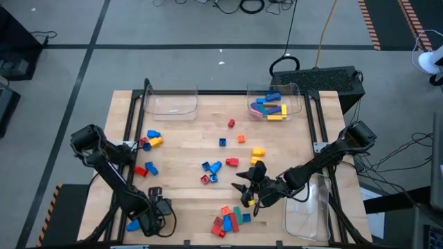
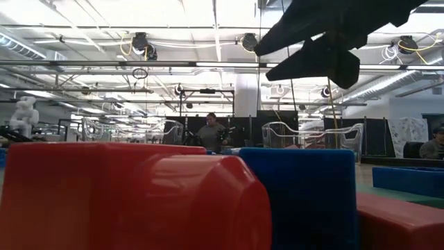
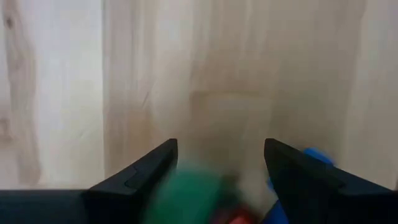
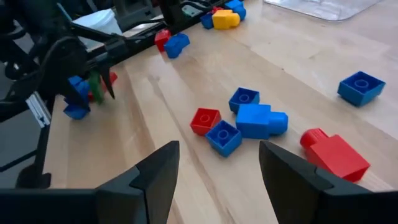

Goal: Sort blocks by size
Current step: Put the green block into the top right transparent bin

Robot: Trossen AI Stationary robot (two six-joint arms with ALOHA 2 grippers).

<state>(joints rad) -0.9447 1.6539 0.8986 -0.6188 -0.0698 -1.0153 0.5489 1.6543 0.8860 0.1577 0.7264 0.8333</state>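
Right gripper [image 1: 248, 192] open, empty, hovers above table; blue-red block cluster [image 1: 210, 171] at ten o'clock. Centre jaws over single block, probably smallest, before closing.

Red, blue, yellow, green and orange blocks [image 1: 214, 167], pale wood worktop [image 1: 187, 138], clear trays [image 1: 171, 104], dark arms

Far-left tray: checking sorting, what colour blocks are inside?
None; the tray shows clear and empty, best in the high view.
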